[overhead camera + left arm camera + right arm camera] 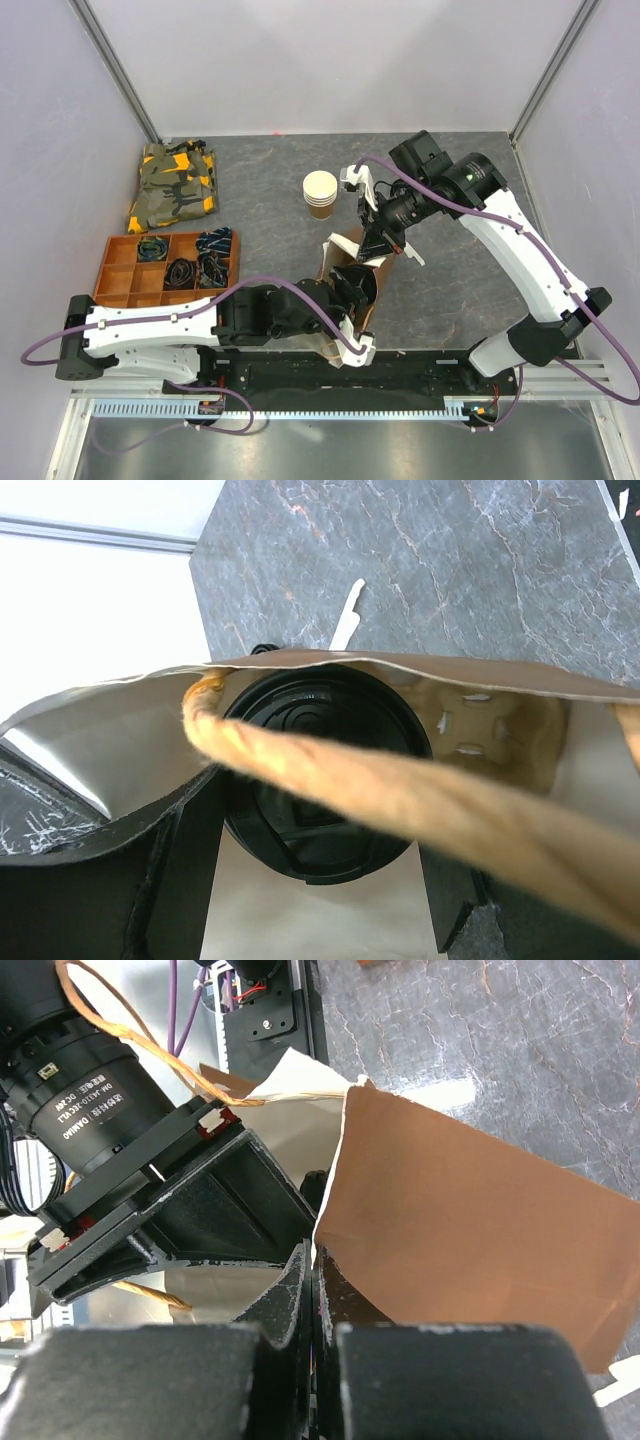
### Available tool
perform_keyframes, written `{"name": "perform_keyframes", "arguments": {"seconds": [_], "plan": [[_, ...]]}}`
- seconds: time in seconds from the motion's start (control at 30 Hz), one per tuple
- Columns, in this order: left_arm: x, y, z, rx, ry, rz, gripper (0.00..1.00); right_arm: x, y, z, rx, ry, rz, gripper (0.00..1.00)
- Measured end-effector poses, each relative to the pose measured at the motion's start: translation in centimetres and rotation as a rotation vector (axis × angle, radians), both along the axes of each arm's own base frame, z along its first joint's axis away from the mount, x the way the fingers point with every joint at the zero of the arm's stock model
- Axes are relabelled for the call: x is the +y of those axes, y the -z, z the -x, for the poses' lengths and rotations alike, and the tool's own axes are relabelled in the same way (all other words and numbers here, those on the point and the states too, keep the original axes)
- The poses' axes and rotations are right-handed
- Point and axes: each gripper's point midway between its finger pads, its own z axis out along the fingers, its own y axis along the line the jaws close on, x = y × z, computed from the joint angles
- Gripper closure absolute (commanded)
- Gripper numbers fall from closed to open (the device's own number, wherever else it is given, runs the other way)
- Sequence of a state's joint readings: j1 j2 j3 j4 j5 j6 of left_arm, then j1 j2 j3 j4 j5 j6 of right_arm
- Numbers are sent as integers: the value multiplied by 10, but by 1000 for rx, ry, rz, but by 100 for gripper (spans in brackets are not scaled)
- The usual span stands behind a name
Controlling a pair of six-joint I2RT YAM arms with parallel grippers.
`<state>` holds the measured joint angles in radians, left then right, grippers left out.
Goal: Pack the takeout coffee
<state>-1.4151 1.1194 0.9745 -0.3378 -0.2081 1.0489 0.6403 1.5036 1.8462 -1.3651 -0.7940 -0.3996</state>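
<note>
A brown paper bag [352,262] stands open mid-table. The takeout coffee sits inside it, and only its round black lid [320,770] shows, seen from above. My left gripper [320,825] reaches down into the bag, its fingers [180,870] pressed against both sides of the lid. In the top view the left gripper [350,292] is at the bag's mouth. My right gripper [318,1260] is shut on the bag's upper edge [470,1230] and holds that wall up. It also shows in the top view [378,240].
A stack of nested cream-rimmed cups [320,193] stands behind the bag. A wooden organizer tray [165,268] and a camouflage cloth [173,185] lie at the left. The bag's twisted paper handle [400,800] crosses in front of the left wrist camera. A white strip [345,630] lies on the table beyond the bag.
</note>
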Motion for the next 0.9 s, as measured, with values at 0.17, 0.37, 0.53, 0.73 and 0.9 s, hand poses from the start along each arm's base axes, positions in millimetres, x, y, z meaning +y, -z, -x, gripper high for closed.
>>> {"name": "perform_keyframes", "arguments": {"seconds": [0.17,0.37,0.53,0.73,0.9], "plan": [[-2,-3,0,-3,2,16,56,0,2,0,-9,-13,0,100],[-3,-24,4,15,18,24,58,1,2,0,-13,-19,-2,100],[-1,-43,11,55,40,31,57,5,-6,3,-6,-39,-40,100],[5,-37,12,67,33,-5,58,6,-5,4,0,-41,-39,100],[6,-33,10,71,16,-18,58,8,-1,7,6,-53,-30,100]]}}
